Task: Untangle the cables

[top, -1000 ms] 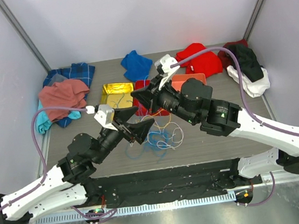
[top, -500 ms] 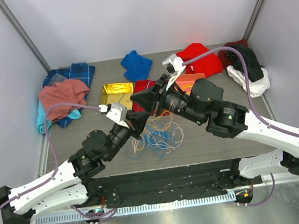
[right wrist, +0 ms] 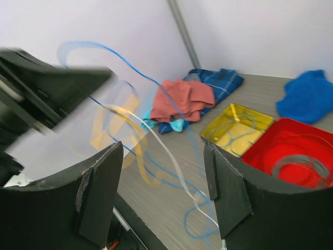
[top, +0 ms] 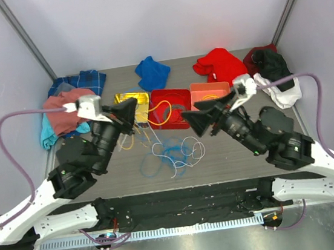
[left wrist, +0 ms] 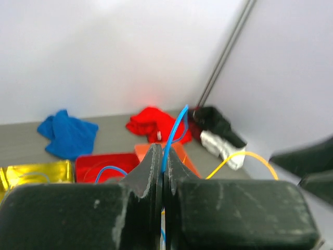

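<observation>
The cables (top: 172,153) lie as a loose blue and white tangle on the table's middle, and strands rise toward the left. An orange cable (top: 162,109) loops over the red tray (top: 175,93). My left gripper (top: 132,108) is lifted by the yellow tray and is shut on a blue cable (left wrist: 176,130), which sticks up between its fingers (left wrist: 152,172). A yellow cable (left wrist: 244,156) arcs to its right. My right gripper (top: 195,124) hovers right of the tangle. In its wrist view my right gripper (right wrist: 164,179) stands open, and blurred blue, white and yellow strands hang beyond the gap, untouched.
Three trays stand in a row at the back: the yellow tray (top: 128,97), the red one and an orange one (top: 209,87). Cloths lie along the back: plaid blue (top: 78,83), salmon (top: 61,108), blue (top: 152,72), red (top: 221,63), and black on white (top: 277,75).
My left gripper shut on the blue cable and swung up and left with it. My right gripper opened, let go and drew back to the right. The tangle spread out.
</observation>
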Controlling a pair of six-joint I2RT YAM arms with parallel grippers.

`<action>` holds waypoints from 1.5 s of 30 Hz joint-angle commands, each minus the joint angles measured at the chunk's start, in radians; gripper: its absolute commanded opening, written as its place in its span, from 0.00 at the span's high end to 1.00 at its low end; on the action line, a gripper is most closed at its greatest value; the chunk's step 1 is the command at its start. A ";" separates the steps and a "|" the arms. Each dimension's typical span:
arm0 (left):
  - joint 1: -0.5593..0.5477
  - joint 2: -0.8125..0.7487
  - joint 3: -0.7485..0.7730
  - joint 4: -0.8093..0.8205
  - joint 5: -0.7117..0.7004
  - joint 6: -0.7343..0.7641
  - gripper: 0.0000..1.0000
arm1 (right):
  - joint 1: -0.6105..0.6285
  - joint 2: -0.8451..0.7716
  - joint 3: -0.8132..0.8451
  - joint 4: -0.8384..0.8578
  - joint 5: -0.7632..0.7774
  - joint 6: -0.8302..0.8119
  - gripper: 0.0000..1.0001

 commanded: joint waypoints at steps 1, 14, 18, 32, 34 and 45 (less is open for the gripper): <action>0.001 0.043 0.178 -0.089 -0.061 0.025 1.00 | 0.003 -0.140 -0.153 0.042 0.152 0.009 0.28; 0.001 0.174 0.365 -0.167 0.053 -0.042 1.00 | 0.016 0.035 -0.199 0.209 -0.174 0.074 0.22; 0.001 0.177 0.324 -0.157 0.041 -0.055 1.00 | 0.019 0.073 -0.164 0.250 -0.222 0.066 0.22; 0.001 0.217 0.259 -0.158 0.114 -0.136 1.00 | 0.020 0.170 -0.128 0.296 -0.175 0.028 0.20; 0.001 0.217 0.258 -0.160 0.134 -0.162 1.00 | 0.020 0.194 -0.134 0.299 -0.130 0.006 0.20; 0.001 0.200 0.270 -0.178 0.211 -0.206 1.00 | -0.003 0.270 -0.217 0.388 -0.052 -0.003 0.72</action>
